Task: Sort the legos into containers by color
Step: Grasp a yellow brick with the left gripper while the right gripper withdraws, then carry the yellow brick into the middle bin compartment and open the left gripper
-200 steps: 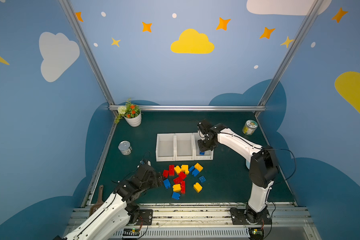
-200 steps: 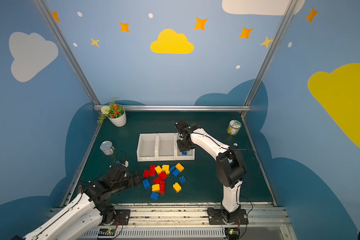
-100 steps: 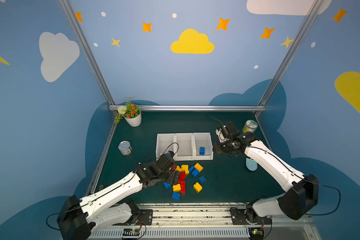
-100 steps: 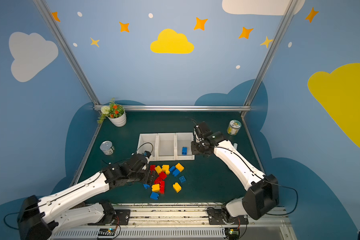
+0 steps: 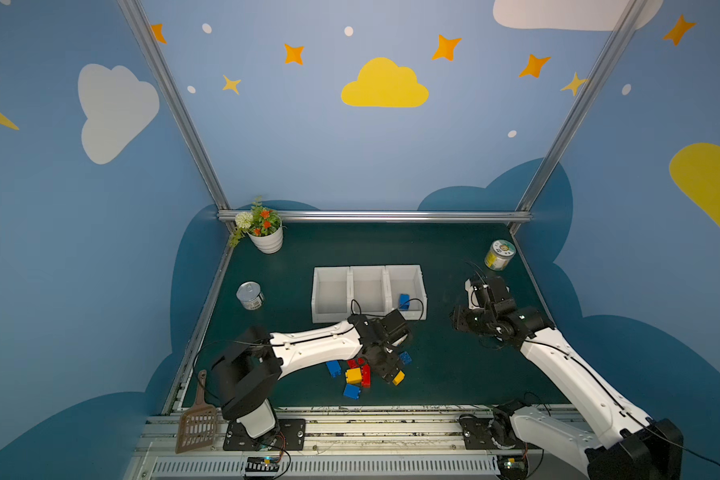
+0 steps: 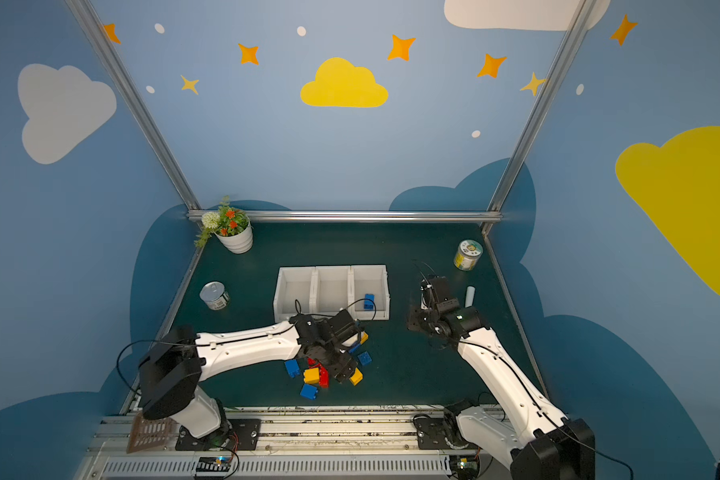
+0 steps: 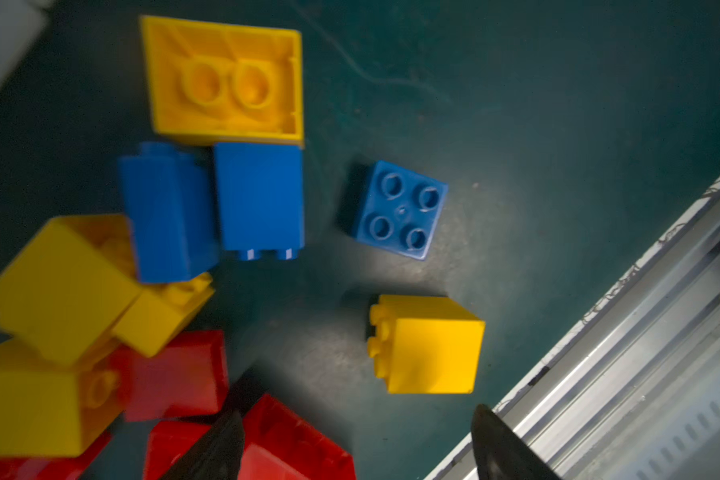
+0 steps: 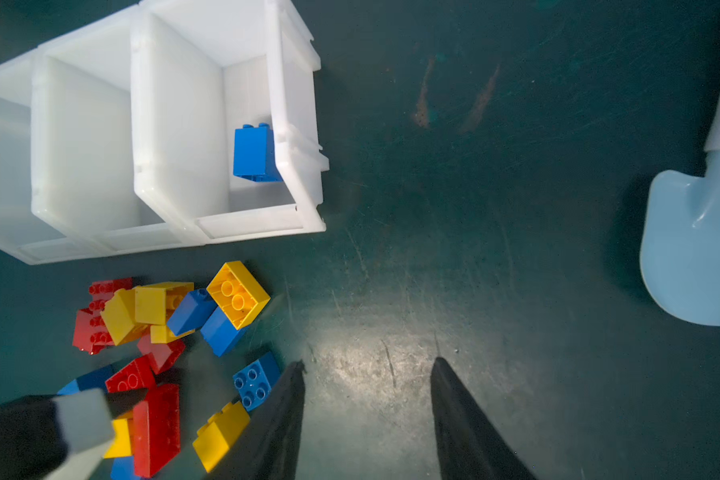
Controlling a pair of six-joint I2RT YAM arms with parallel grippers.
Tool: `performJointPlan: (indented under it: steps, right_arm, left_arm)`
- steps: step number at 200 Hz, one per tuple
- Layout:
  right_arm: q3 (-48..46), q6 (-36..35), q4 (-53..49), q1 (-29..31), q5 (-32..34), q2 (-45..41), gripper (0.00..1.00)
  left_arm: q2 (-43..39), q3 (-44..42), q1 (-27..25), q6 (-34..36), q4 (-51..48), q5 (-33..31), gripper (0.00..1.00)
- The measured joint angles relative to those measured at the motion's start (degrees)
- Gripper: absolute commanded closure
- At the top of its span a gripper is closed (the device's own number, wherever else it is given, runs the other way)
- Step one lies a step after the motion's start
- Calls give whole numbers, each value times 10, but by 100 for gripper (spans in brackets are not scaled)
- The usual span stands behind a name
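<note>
Three joined white containers (image 5: 314,299) stand mid-table. One blue lego (image 5: 404,301) lies in the rightmost container (image 8: 298,83); the other two hold nothing. A pile of red, yellow and blue legos (image 5: 356,374) lies in front of them. My left gripper (image 5: 386,373) hangs open low over the pile's right side. In the left wrist view the left gripper (image 7: 356,419) has bare table between its fingers, a red lego (image 7: 292,440) beside one finger and a single yellow lego (image 7: 429,345) just ahead. My right gripper (image 5: 457,321) is open and empty, right of the containers (image 8: 368,365).
A flower pot (image 5: 267,235) stands at the back left, a tin can (image 5: 250,296) at the left, a jar (image 5: 499,254) at the back right. A light blue scoop (image 8: 695,249) lies on the table's right side. A brown scoop (image 5: 198,419) rests on the front rail.
My left arm has reached forward and right, over the lego pile. My right arm has drawn back from the rightmost container to the table's right side, leaving the blue lego inside.
</note>
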Motion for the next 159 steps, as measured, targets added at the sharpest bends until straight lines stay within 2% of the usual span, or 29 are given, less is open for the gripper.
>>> performJointPlan:
  steps: [53, 128, 159]
  right_arm:
    - [-2, 1, 14, -7, -1, 0, 50]
    - [-8, 2, 17, -10, -1, 0, 51]
    - [-8, 2, 17, -10, -1, -2, 52]
  left_arm:
    - [70, 45, -20, 1, -7, 10, 23]
    - [112, 75, -32, -5, -9, 6, 50]
    - [113, 75, -34, -10, -9, 5, 57]
